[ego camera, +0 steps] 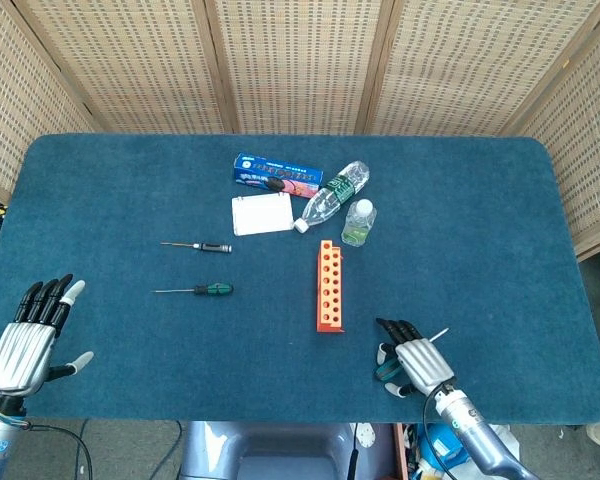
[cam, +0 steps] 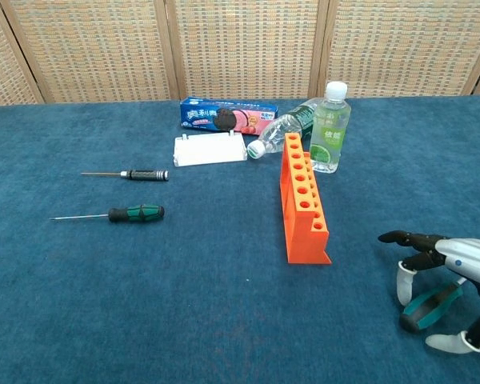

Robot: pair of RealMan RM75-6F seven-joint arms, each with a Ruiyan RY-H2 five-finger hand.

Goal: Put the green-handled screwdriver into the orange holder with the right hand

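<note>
**Screwdriver under hand, holder still empty**

Your right hand (cam: 444,276) sits over a green-handled screwdriver (cam: 429,307) near the table's front edge, fingers arched around the handle; whether it is firmly gripped, you cannot tell. The orange holder (cam: 304,200) stands apart to its left, its holes unfilled. Lifting, carrying and inserting all remain. Your left hand (ego camera: 25,343) rests wide open, holding nothing. A second green-handled screwdriver (cam: 136,214) lies untouched further left.

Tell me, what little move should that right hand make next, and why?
Probably close the right hand firmly around the green-handled screwdriver and lift it: the tool lies under its spread fingers, apart from the orange holder.
</note>
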